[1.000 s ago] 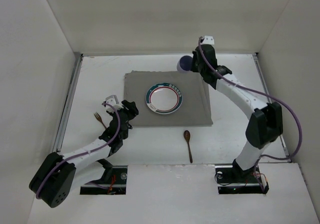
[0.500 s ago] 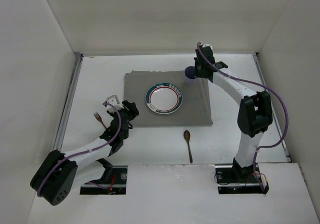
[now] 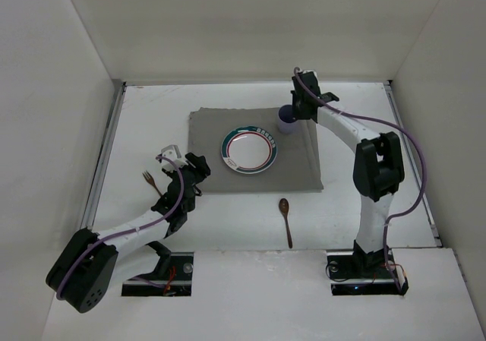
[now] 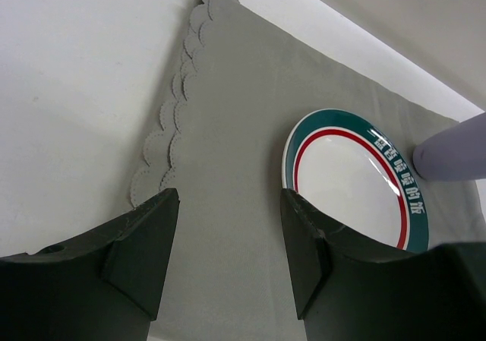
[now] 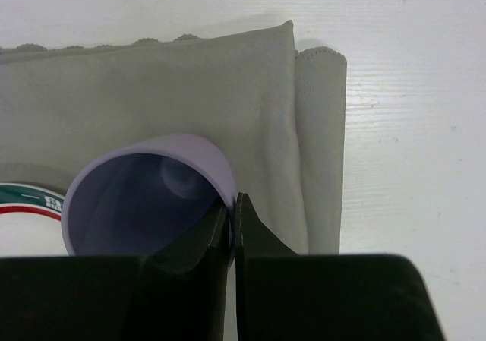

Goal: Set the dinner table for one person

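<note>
Right jaws: closed narrow on the rim of the pale lavender plastic cup (image 5: 144, 197), one finger inside the wall, one outside. The cup stands upright over the far right corner of the grey scalloped cloth mat (image 3: 209, 140), just beside the far right rim of the round white plate with a teal and red border (image 3: 249, 150). Cannot tell whether its base touches the cloth.

Left jaws: wide apart, holding nothing, aimed across the mat's left edge toward the plate.

Progress, as judged: mat laid at the middle of the white matte tabletop (image 3: 152, 113), plate centred on it, cup placement in hand. Left to do: the small brown fork (image 3: 149, 180) lies on bare tabletop left of the mat; the brown wooden spoon (image 3: 286, 218) lies near of the mat, well apart from the plate. Neither is set beside the plate.

Pose: right arm reaches far, elbow raised, wrist above the mat corner. Left arm lies low, stretched from its base toward the mat's near left corner, beside the fork.
</note>
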Controlling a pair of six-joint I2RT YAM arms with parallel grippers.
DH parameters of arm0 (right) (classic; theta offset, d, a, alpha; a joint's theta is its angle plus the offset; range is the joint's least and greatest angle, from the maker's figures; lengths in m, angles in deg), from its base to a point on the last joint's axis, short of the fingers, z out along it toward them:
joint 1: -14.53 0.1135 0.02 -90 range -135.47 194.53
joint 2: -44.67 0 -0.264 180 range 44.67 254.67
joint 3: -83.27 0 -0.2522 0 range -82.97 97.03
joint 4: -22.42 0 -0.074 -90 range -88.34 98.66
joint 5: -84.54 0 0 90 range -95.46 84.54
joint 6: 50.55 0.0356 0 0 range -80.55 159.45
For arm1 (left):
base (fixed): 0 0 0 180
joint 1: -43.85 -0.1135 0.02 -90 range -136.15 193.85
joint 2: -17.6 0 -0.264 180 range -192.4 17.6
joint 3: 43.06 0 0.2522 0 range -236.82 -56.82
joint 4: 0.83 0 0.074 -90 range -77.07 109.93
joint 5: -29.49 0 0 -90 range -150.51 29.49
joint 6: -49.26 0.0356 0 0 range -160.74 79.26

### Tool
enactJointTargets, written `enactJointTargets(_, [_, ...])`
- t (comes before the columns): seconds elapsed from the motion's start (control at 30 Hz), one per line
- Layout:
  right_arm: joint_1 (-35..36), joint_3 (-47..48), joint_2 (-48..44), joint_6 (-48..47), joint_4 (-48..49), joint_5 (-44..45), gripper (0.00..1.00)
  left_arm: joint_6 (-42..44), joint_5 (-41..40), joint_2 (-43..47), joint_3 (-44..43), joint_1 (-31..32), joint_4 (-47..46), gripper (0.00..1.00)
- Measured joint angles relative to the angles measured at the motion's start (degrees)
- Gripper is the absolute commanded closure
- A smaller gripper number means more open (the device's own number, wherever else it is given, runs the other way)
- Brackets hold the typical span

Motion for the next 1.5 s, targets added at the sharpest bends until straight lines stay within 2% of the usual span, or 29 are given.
enactJointTargets(0.13, [-0.3, 0.0, 0.2, 0.0, -0.4, 0.0, 0.87, 0.0, 0.0, 0.0, 0.0, 0.0, 0.0, 0.47])
enactJointTargets(0.2, [-0.3, 0.0, 0.2, 0.0, -0.4, 0.0, 0.76, -0.1, 0.0, 0.0, 0.0, 0.0, 0.0, 0.47])
enactJointTargets(0.27, [-0.3, 0.0, 0.2, -0.1, -0.4, 0.1, 0.69, -0.1, 0.0, -0.1, 0.0, 0.0, 0.0, 0.46])
enactJointTargets(0.37, [-0.2, 0.0, 0.2, -0.2, -0.3, 0.2, 0.55, -0.1, 0.0, -0.1, 0.0, 0.0, 0.0, 0.46])
enactJointTargets(0.5, [-0.2, 0.0, 0.1, -0.4, -0.3, 0.3, 0.41, -0.1, 0.0, -0.2, 0.0, 0.0, 0.0, 0.46])
enactJointTargets(0.73, [-0.1, -0.5, -5.8, -0.9, 0.0, 1.1, 0.28, -0.2, 0.0, -0.3, 0.0, 0.0, 0.0, 0.46])
enactJointTargets(0.87, [1.0, -6.6, -16.3, -0.5, 3.6, 4.0, 0.31, -0.3, 0.1, -0.3, 0.0, -0.4, 0.0, 0.46])
enactJointTargets(0.93, [3.0, -13.2, -23.2, 0.6, 7.3, 7.0, 0.43, -0.3, 0.1, -0.2, 0.0, -0.4, 0.0, 0.46])
enactJointTargets(1.03, [7.9, -25.1, -32.8, 3.1, 13.1, 10.9, 0.73, -0.5, 0.1, 0.1, 0.0, -0.4, 0.1, 0.46])
enactJointTargets(1.1, [12.1, -32.3, -36.7, 5.0, 15.4, 12.4, 0.85, -0.6, 0.1, 0.2, 0.0, -0.4, 0.0, 0.46])
enactJointTargets(1.13, [14.5, -35.7, -37.8, 5.9, 16.1, 12.8, 0.87, -0.7, 0.1, 0.2, 0.0, -0.4, 0.1, 0.46])
enactJointTargets(1.23, [21.0, -44.4, -39.1, 9.0, 16.0, 13.2, 0.86, -0.7, 0.2, 0.2, 0.0, -0.5, 0.1, 0.46])
enactJointTargets(1.37, [29.5, -54.8, -44.3, 16.4, 10.6, 12.8, 0.75, -0.7, 0.3, 0.4, 0.0, -1.7, 0.4, 0.46])
enactJointTargets(1.5, [36.5, -59.1, -49.4, 24.8, 5.1, 11.6, 0.63, -0.9, 0.2, 1.3, 0.0, -2.6, 1.1, 0.46])
